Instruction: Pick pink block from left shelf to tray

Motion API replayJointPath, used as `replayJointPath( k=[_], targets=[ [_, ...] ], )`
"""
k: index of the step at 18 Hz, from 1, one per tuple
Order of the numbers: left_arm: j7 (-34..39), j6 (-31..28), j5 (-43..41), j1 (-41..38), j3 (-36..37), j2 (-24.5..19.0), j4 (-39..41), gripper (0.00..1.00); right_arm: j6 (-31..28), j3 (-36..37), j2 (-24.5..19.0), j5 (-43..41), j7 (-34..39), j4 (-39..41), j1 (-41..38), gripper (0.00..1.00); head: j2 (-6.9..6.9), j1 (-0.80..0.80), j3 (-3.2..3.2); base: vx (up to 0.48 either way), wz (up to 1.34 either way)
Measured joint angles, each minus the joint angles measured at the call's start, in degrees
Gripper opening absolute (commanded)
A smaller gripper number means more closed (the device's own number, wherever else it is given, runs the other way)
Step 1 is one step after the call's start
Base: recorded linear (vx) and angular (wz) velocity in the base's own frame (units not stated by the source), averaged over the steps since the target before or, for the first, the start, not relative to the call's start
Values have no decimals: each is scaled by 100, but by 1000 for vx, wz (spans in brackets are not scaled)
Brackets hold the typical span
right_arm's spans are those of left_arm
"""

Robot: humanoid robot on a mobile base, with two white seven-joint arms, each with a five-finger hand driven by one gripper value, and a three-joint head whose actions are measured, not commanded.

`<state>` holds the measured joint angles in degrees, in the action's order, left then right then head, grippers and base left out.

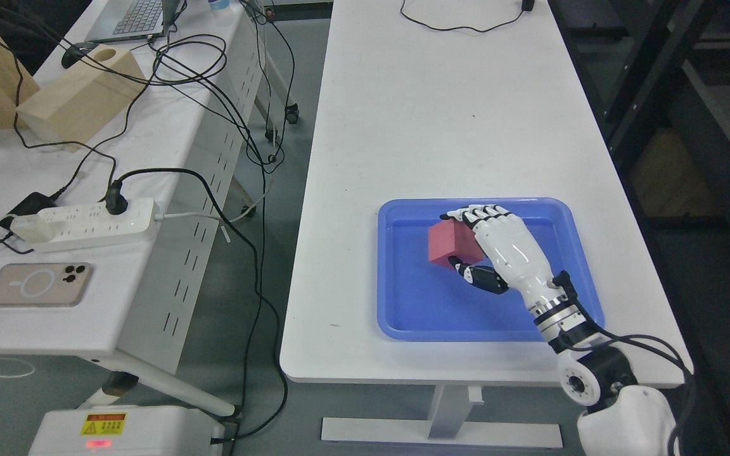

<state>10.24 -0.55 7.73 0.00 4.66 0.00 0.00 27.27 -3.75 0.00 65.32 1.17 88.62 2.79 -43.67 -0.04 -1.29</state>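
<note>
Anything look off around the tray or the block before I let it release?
Nothing stands out. The right hand holds the pink block over the blue tray, which sits square on the white table. The block looks tilted in the grasp, nothing spilled or damaged.

The right arm (593,373) comes in from the lower right corner, its forearm angled up and to the left. The right hand (504,250) is back-up, fingers (476,215) curled forward and thumb (482,277) below, closed around a block (450,247).
</note>
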Motion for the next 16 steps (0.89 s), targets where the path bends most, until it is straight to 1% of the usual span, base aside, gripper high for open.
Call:
replayJointPath(
  k=[3, 4, 7, 11, 16],
  targets=[
    [0, 0, 0, 0, 0, 0, 0, 100, -86, 80, 0, -9, -2, -5, 12, 90, 0, 0, 0, 0, 0],
    [0, 0, 0, 0, 0, 0, 0, 100, -174, 108, 0, -16, -12, -7, 20, 99, 0, 0, 0, 0, 0],
    [0, 0, 0, 0, 0, 0, 0, 100, -448, 176, 0, -265, 110, -9, 38, 99, 0, 0, 0, 0, 0],
    [0, 0, 0, 0, 0, 0, 0, 100, -633, 292, 0, -847, 691, -12, 56, 99, 0, 0, 0, 0, 0],
    [0, 0, 0, 0, 0, 0, 0, 100, -1159, 496, 0, -1619, 1386, -14, 52, 99, 0, 0, 0, 0, 0]
  ],
)
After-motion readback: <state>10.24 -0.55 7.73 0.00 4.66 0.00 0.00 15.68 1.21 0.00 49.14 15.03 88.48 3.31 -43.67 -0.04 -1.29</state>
